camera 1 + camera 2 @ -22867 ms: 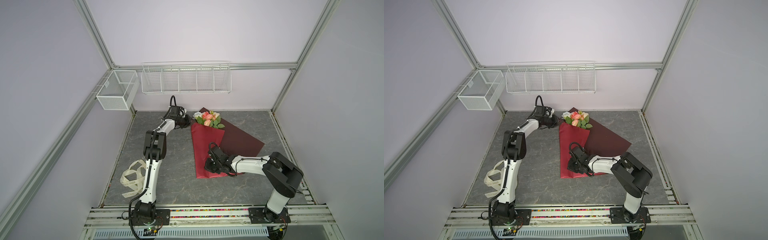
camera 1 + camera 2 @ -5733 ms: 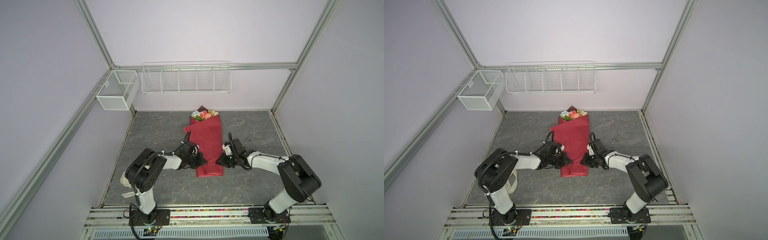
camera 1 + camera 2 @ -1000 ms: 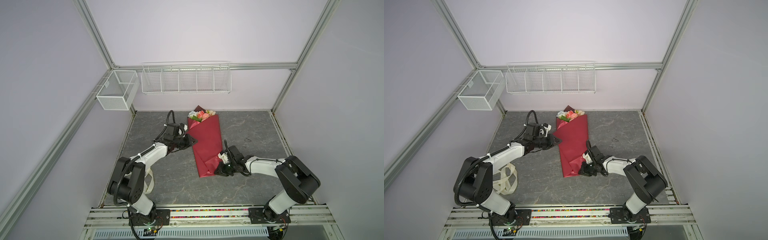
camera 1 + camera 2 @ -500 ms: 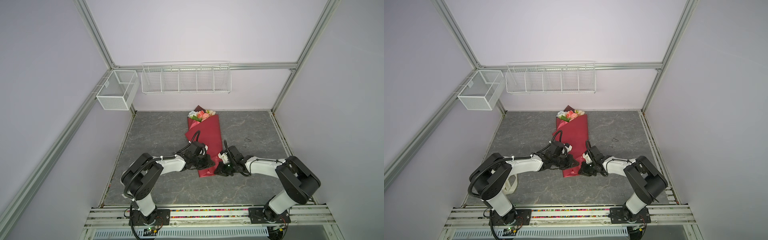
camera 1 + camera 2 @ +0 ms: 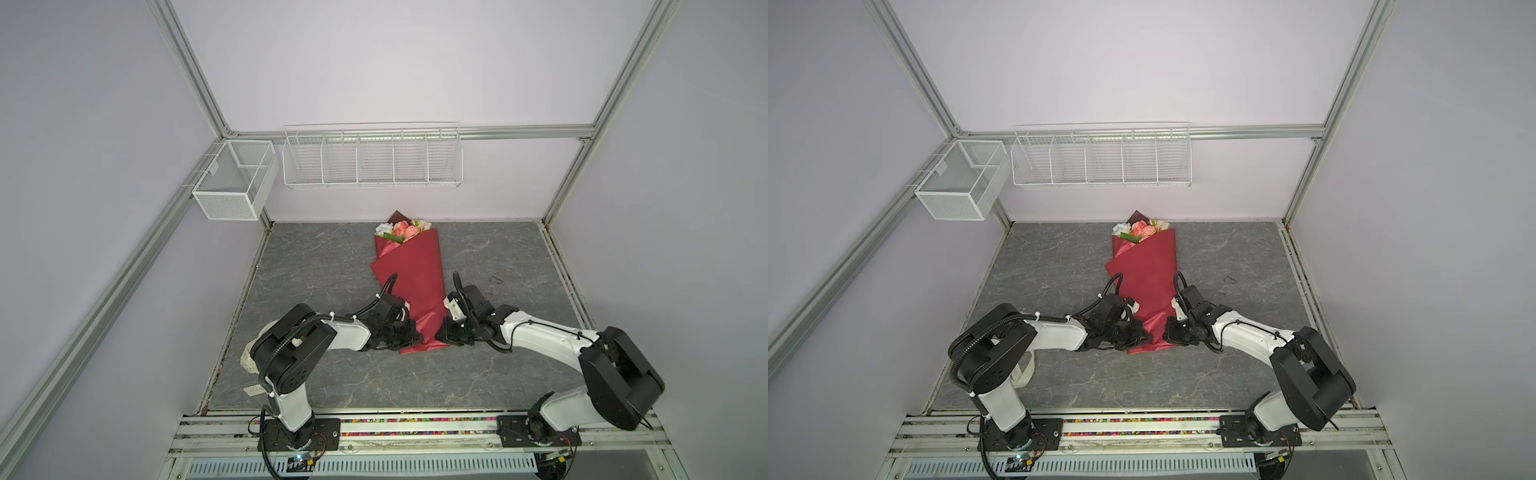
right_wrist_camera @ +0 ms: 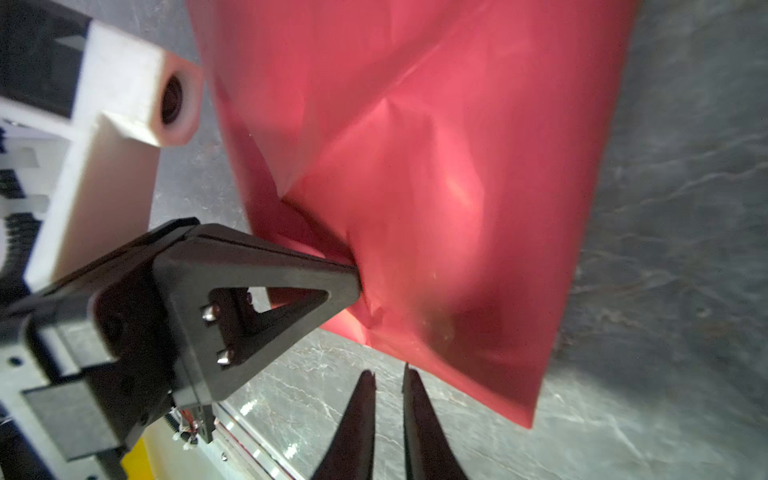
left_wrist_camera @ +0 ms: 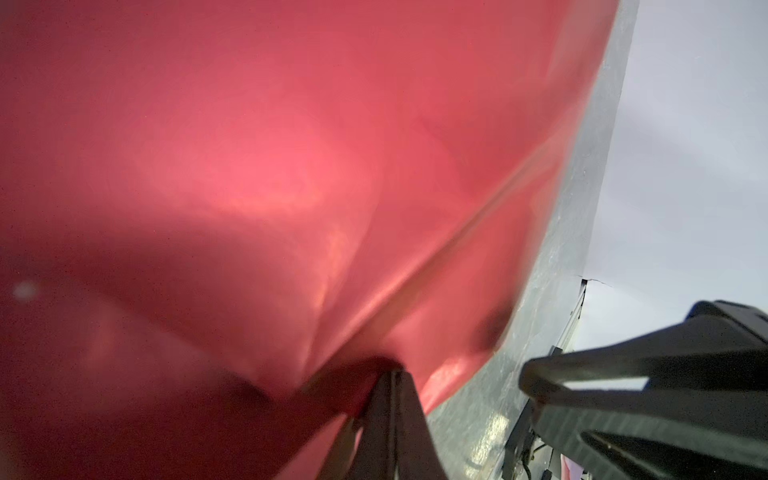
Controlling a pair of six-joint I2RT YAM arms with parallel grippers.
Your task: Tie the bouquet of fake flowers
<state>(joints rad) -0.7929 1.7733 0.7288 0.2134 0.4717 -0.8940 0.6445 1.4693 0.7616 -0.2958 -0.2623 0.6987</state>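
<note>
One grey marbled table [image 5: 332, 266] filled the lower middle of both top views, and two white-and-black arms reached in from the bottom edge: the left arm [image 5: 345, 334] and the right arm [image 5: 540, 336]. One long wire basket [image 5: 372, 156] hung at upper centre, split into five compartments that showed only their own wire. One bouquet of fake flowers [image 5: 409, 274] lay lengthwise at the centre of the table, wrapped in a single cone of dark-red paper [image 5: 1150, 266]. Its blooms [image 5: 402, 228], white, pink and cream and too small to count, stuck out of the end toward the top of the frame. The narrow end pointed down between the two grippers. One smaller mesh box [image 5: 232, 183] hung at upper left with one divider across it, likewise bare. One cream ribbon [image 5: 1026, 368] showed partly behind the left arm at lower left. The left gripper [image 7: 390, 374] had its jaws pressed together on a fold of the paper near that narrow end. The right gripper [image 6: 387, 372] stood just beside the paper's edge, its jaws nearly together with a slim gap and nothing between them.
</note>
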